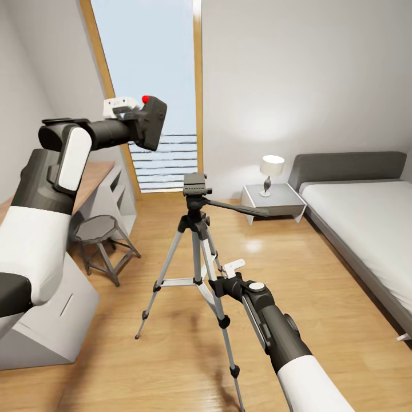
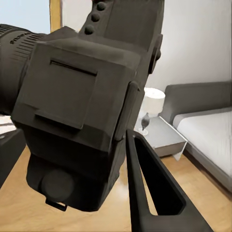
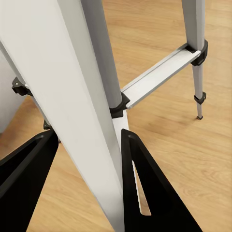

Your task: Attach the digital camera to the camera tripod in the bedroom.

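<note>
Black camera held up, tripod steadied, mount not yet made.

Left gripper [image 1: 137,123] is clamped on the digital camera [image 1: 150,121], raised at window height, red button up, well above and off to the left-arm side of the tripod head [image 1: 195,184]. Right gripper [image 3: 89,159] straddles a silver leg [image 3: 72,111] of the camera tripod [image 1: 197,252] low down, fingers [image 3: 145,188] either side; firm grip or only bracketing, cannot tell. Tripod stands on the wood floor [image 1: 320,286] between stool [image 1: 100,240] and bed [image 1: 366,229]. Done: pickup, carry. Left: lower camera onto head plate, seat it.
</note>
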{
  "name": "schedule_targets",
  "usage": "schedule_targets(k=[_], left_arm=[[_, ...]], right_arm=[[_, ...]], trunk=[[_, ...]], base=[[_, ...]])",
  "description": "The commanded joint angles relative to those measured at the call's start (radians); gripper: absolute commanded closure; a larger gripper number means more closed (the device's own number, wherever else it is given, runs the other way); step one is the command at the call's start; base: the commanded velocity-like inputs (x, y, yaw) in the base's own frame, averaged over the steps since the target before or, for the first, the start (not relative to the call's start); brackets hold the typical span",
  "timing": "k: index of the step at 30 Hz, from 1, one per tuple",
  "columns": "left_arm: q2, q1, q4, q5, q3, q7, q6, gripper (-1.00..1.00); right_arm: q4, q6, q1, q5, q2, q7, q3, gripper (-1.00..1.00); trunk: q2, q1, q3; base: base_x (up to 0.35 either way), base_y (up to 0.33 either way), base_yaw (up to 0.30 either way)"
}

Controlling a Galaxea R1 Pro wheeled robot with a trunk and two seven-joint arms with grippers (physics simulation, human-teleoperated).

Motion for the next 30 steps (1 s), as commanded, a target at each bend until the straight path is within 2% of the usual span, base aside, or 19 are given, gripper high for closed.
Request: schedule_targets(k=[1, 8, 10, 16, 23, 28, 30], left_arm=[[0.003, -0.001, 0.000, -0.008, -0.001, -0.021, -0.007, 1.00], [0.030, -0.001, 0.001, -0.027, -0.002, -0.156, -0.068, 1.00], [0.037, -0.002, 0.001, -0.044, -0.002, -0.195, -0.089, 1.00], [0.044, -0.001, 0.000, -0.089, -0.002, -0.257, -0.116, 1.00], [0.051, -0.002, 0.002, -0.105, -0.005, -0.339, -0.122, 1.00], [0.073, -0.002, 0.003, -0.107, -0.046, -0.364, -0.122, 1.00], [0.090, -0.002, 0.004, -0.106, -0.071, -0.369, -0.123, 1.00]], right_arm=[[0.019, 0.004, 0.000, 0.016, 0.000, 0.008, -0.002, 1.00], [0.019, 0.004, 0.000, 0.016, 0.000, 0.008, -0.002, 1.00], [0.019, 0.004, 0.000, 0.016, 0.000, 0.008, -0.002, 1.00], [0.019, 0.004, 0.000, 0.016, 0.000, 0.008, -0.002, 1.00], [0.019, 0.004, 0.000, 0.016, 0.001, 0.008, -0.002, 1.00], [0.019, 0.004, 0.000, 0.017, 0.002, 0.008, -0.002, 1.00], [0.019, 0.004, 0.000, 0.017, 0.002, 0.008, -0.002, 1.00]], trunk=[[-0.002, 0.001, -0.002], [-0.002, 0.001, -0.002], [-0.002, 0.001, -0.002], [-0.002, 0.001, -0.002], [-0.002, 0.001, -0.002], [-0.002, 0.001, -0.002], [-0.002, 0.001, -0.002]], base=[[0.000, 0.000, 0.000], [0.000, 0.000, 0.000], [0.000, 0.000, 0.000], [0.000, 0.000, 0.000], [0.000, 0.000, 0.000], [0.000, 0.000, 0.000], [0.000, 0.000, 0.000]])
